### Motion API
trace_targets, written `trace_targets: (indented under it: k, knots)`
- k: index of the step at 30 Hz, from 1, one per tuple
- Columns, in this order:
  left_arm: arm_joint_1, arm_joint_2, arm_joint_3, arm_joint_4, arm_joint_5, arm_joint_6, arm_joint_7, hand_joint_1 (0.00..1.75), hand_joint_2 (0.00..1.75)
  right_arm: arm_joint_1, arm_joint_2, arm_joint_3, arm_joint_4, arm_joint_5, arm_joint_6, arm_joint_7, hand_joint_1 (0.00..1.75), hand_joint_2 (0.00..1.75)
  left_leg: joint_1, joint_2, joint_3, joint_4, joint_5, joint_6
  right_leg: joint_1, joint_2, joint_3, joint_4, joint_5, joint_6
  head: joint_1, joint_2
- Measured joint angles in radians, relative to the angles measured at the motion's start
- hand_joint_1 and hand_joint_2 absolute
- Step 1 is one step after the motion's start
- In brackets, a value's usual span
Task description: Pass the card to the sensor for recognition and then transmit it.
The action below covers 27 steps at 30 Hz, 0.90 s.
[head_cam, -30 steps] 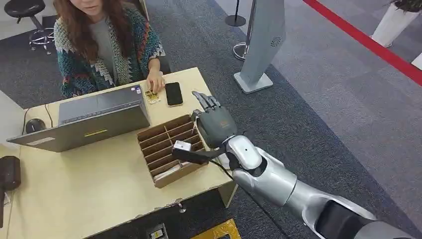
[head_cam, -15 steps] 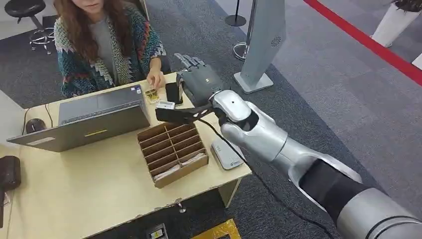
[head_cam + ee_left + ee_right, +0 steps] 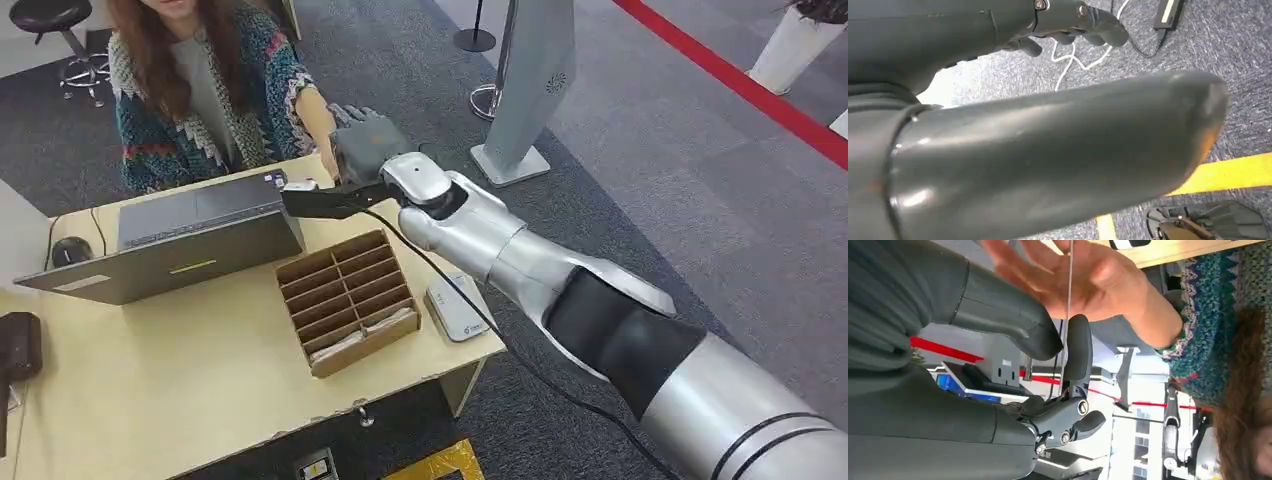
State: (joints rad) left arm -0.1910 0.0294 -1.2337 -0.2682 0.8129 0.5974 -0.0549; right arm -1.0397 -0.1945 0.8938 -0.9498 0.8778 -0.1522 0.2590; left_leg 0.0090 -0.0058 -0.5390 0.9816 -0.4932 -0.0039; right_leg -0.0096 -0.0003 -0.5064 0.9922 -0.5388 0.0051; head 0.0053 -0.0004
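Grey carpet surrounds the pale wooden counter [image 3: 150, 380]. From the head view, the right hand [image 3: 365, 145] reaches toward the seated person. Its wrist view reveals a thin white card [image 3: 1068, 300] pinched edge-on between thumb and finger, close to the person's open palm [image 3: 1083, 280]. The left hand [image 3: 1068, 20] hangs curled over carpet.

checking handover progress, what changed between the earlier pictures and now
The right hand moved from beside the divider box across the desk toward the person. It now pinches the card edge-on, and the person's hand has lifted off the desk to meet it. The white sensor came into sight as the arm moved on. Laptop and box stayed put.
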Motion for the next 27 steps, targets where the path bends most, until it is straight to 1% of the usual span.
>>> trace_targets:
  k: [4, 9, 10, 11, 16, 17, 20, 21, 23, 25, 26, 27]
  knots:
    - [0.000, -0.001, 0.000, 0.000, -0.003, 0.000, 0.001, 0.00, 0.00, -0.029, 0.022, 0.020, 0.061, -0.005, -0.005, 0.006, 1.75, 1.75, 0.000, 0.000, 0.000, 0.000, 0.000, 0.000, 0.000, 0.000, 0.000, 0.000, 0.000, 0.000, 0.000, 0.000]
    - [0.000, -0.001, 0.000, 0.000, -0.003, 0.000, 0.003, 0.00, 0.00, -0.041, 0.030, 0.033, 0.096, -0.006, -0.008, 0.007, 1.75, 1.75, 0.000, 0.000, 0.000, 0.000, 0.000, 0.000, 0.000, 0.000, 0.000, 0.000, 0.000, 0.000, 0.000, 0.000]
    - [0.001, -0.001, 0.000, 0.000, -0.003, 0.000, 0.003, 0.00, 0.00, -0.043, 0.034, 0.038, 0.111, -0.006, -0.009, 0.007, 0.31, 1.75, 0.000, 0.000, 0.000, 0.000, 0.000, 0.000, 0.000, 0.000, 0.000, 0.000, 0.000, 0.000, 0.000, 0.000]
    - [0.001, -0.001, 0.000, 0.000, -0.003, 0.000, 0.003, 0.00, 0.00, -0.045, 0.037, 0.040, 0.120, -0.007, -0.009, 0.007, 0.00, 1.75, 0.000, 0.000, 0.000, 0.000, 0.000, 0.000, 0.000, 0.000, 0.000, 0.000, 0.000, 0.000, 0.000, 0.000]
    - [0.003, -0.001, -0.001, 0.000, -0.003, 0.002, 0.003, 0.00, 0.00, -0.048, 0.041, 0.058, 0.154, -0.007, -0.009, 0.009, 0.00, 1.75, 0.000, 0.000, 0.000, 0.000, 0.000, 0.000, 0.000, 0.000, 0.000, 0.000, 0.000, 0.000, 0.000, 0.000]
    - [0.003, -0.001, -0.001, 0.000, -0.003, 0.004, 0.003, 0.00, 0.00, -0.048, 0.041, 0.061, 0.159, -0.005, -0.017, 0.014, 0.00, 0.00, 0.000, 0.000, 0.000, 0.000, 0.000, 0.000, 0.000, 0.000, 0.000, 0.000, 0.000, 0.000, 0.000, 0.000]
    - [0.007, -0.001, -0.001, 0.000, -0.002, 0.012, 0.003, 0.00, 0.00, -0.048, 0.041, 0.071, 0.174, 0.003, -0.058, 0.019, 0.00, 0.00, 0.000, 0.000, 0.000, 0.000, 0.000, 0.000, 0.000, 0.001, 0.000, 0.000, 0.000, 0.000, 0.000, 0.000]
    - [0.010, -0.001, -0.001, 0.000, 0.000, 0.015, 0.003, 0.00, 0.00, -0.048, 0.040, 0.072, 0.176, 0.020, -0.083, 0.026, 0.00, 0.00, 0.000, 0.001, 0.000, 0.000, 0.000, 0.000, 0.000, 0.001, -0.001, 0.000, 0.000, 0.000, 0.000, 0.000]
    - [0.015, -0.001, -0.001, 0.000, 0.002, 0.022, 0.003, 0.00, 0.00, -0.048, 0.031, 0.074, 0.176, 0.085, -0.144, 0.049, 0.00, 0.00, 0.000, 0.002, 0.017, 0.002, 0.000, 0.000, 0.000, 0.002, -0.002, 0.000, 0.001, 0.000, -0.001, 0.000]
    - [0.022, -0.001, -0.001, 0.000, 0.002, 0.030, 0.001, 0.00, 0.00, -0.048, 0.004, 0.076, 0.157, 0.186, -0.202, 0.080, 0.00, 0.00, 0.001, 0.002, 0.017, 0.004, 0.001, 0.000, 0.000, 0.002, -0.003, 0.001, 0.001, 0.000, 0.000, 0.000]
    - [0.025, -0.001, 0.000, 0.000, 0.003, 0.034, -0.003, 0.00, 0.00, -0.048, -0.014, 0.075, 0.135, 0.251, -0.236, 0.096, 0.00, 1.75, 0.001, 0.002, 0.016, 0.004, 0.000, 0.000, 0.000, 0.001, -0.002, 0.001, 0.001, 0.000, 0.000, 0.000]
    - [0.028, -0.001, 0.000, 0.000, 0.003, 0.037, -0.004, 0.00, 0.00, -0.048, -0.034, 0.071, 0.114, 0.299, -0.260, 0.106, 0.00, 1.75, 0.001, 0.002, 0.016, 0.004, 0.000, 0.000, 0.000, 0.001, -0.003, 0.001, 0.001, 0.000, 0.000, 0.000]
